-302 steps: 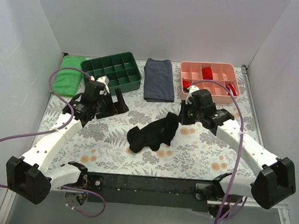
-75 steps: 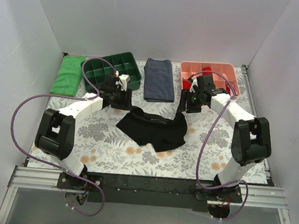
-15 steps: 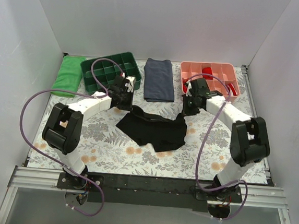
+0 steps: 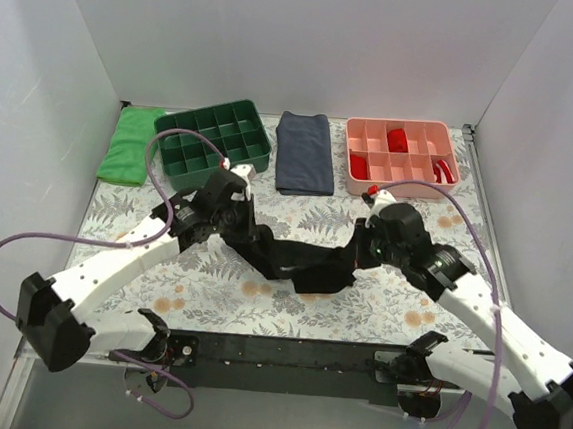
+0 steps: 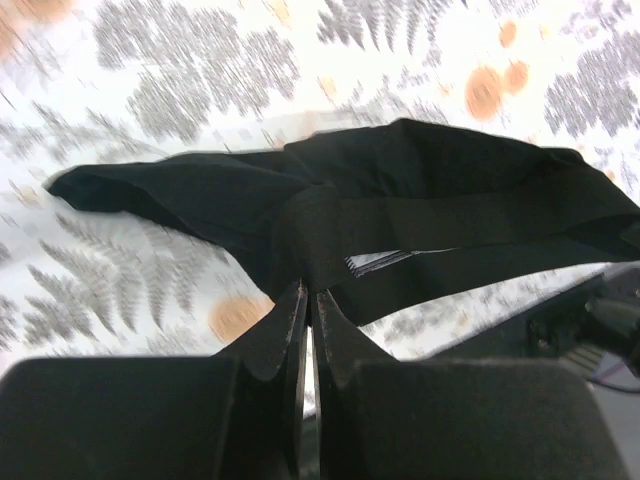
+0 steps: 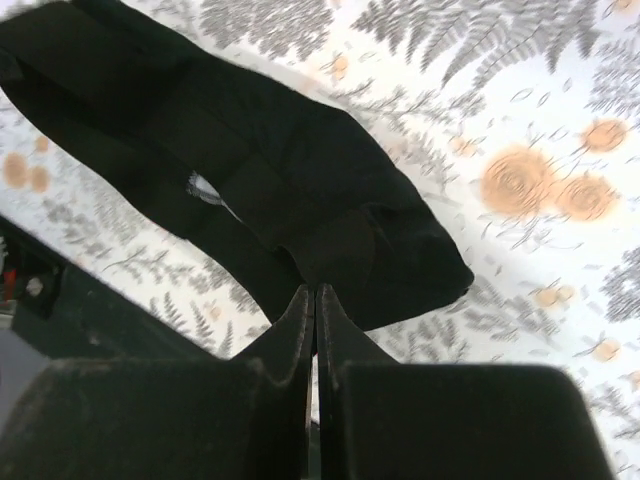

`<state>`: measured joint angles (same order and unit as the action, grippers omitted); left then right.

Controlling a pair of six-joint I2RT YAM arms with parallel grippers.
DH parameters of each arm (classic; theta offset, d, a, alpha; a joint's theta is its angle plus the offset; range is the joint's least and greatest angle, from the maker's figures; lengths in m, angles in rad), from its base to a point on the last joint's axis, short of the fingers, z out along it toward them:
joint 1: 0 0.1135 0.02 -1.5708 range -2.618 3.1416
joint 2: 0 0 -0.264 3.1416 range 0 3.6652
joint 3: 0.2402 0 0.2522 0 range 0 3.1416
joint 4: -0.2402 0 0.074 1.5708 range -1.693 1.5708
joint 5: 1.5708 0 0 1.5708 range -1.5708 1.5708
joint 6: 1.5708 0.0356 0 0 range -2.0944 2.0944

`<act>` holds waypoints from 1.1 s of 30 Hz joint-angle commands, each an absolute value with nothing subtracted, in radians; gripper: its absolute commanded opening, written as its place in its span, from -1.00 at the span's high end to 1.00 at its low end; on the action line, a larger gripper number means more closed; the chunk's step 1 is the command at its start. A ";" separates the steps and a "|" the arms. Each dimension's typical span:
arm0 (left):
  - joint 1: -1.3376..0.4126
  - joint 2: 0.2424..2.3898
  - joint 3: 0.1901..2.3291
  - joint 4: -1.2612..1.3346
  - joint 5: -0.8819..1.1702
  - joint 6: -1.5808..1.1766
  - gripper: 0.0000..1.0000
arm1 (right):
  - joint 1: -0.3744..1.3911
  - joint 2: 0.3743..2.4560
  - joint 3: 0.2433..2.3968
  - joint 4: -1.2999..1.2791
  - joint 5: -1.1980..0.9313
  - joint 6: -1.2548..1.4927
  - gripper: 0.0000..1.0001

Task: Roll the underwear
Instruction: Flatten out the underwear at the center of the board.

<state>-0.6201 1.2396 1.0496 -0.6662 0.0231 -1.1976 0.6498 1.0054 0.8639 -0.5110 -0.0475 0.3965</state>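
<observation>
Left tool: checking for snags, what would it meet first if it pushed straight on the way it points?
The underwear: the left tool is shut on its band. Beyond that, probably the table.

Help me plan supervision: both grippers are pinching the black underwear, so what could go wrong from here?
1. The left gripper and right gripper each pinch only a thin edge of the underwear, so it may slip out.
2. The fabric is doubled over and bunched between them, so it could land creased and roll unevenly.
</observation>
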 commanded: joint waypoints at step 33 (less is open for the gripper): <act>-0.454 1.558 1.235 -0.763 -0.124 -1.246 1.00 | 0.399 1.403 1.057 -0.496 0.095 0.250 0.97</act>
